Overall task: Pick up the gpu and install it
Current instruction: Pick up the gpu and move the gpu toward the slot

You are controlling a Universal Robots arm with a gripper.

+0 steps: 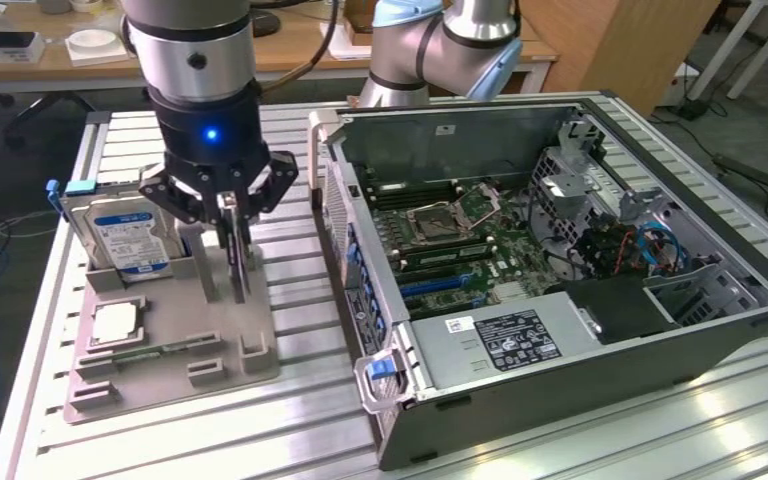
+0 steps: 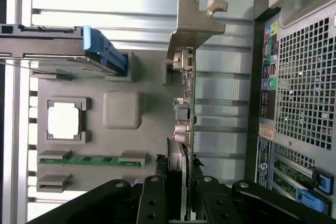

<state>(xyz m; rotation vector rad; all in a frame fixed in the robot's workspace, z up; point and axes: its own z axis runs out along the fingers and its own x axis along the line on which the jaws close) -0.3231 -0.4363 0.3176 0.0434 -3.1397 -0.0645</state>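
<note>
The gpu (image 2: 187, 106) is a thin black card standing on edge, with its silvery bracket (image 2: 193, 24) at the far end from my fingers. My gripper (image 2: 184, 203) is shut on the card, one black finger (image 2: 153, 200) on each side. In the exterior view my gripper (image 1: 233, 235) hangs over the grey holder tray (image 1: 171, 375) at the left. There the gpu (image 1: 240, 275) drops edge-on between the fingers to the tray's slot. I cannot tell whether it has lifted clear of the slot.
The tray also holds a hard drive (image 1: 124, 235) with a blue clip, a processor chip (image 1: 115, 322) and a green memory stick (image 1: 157, 350). An open computer case (image 1: 704, 330) with its motherboard (image 1: 451, 240) lies right of the tray. A second arm's base (image 1: 424, 50) stands behind.
</note>
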